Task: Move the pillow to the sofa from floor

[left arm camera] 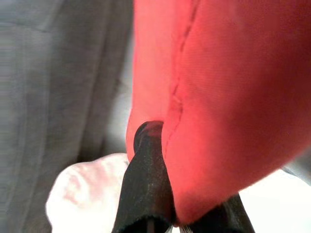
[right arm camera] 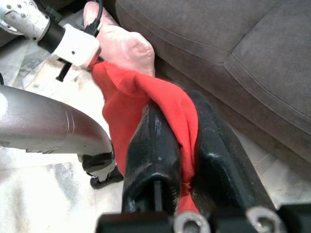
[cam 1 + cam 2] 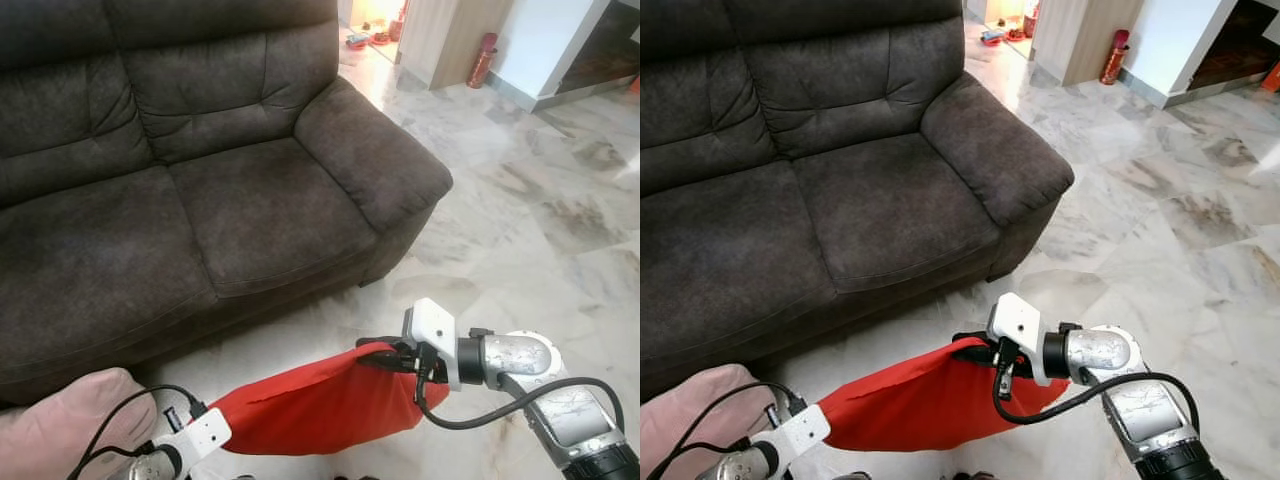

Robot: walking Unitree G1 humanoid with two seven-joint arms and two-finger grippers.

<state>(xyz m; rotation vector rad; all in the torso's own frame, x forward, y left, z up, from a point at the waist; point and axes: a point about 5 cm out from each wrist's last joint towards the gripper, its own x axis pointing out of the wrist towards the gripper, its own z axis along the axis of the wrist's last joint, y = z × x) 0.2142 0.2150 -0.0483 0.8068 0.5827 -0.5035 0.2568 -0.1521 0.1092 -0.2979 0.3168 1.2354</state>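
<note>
A red pillow [image 3: 320,405] hangs stretched between my two arms, low in front of the dark brown sofa [image 3: 250,215]. My right gripper [image 3: 385,355] is shut on the pillow's right corner; red cloth [image 2: 177,121] is pinched between its black fingers [image 2: 150,155]. My left gripper [image 3: 215,412] is shut on the pillow's left corner, where one black finger [image 1: 146,179] presses into the red fabric [image 1: 228,97]. The sofa's seat cushions lie just beyond the pillow, a little higher than it.
A pale pink pillow [image 3: 60,425] lies on the floor at my lower left, against the sofa's base. Marble floor [image 3: 540,220] spreads to the right. A red cylinder [image 3: 482,60] stands by a wooden partition at the far right, beyond the sofa's armrest [image 3: 375,150].
</note>
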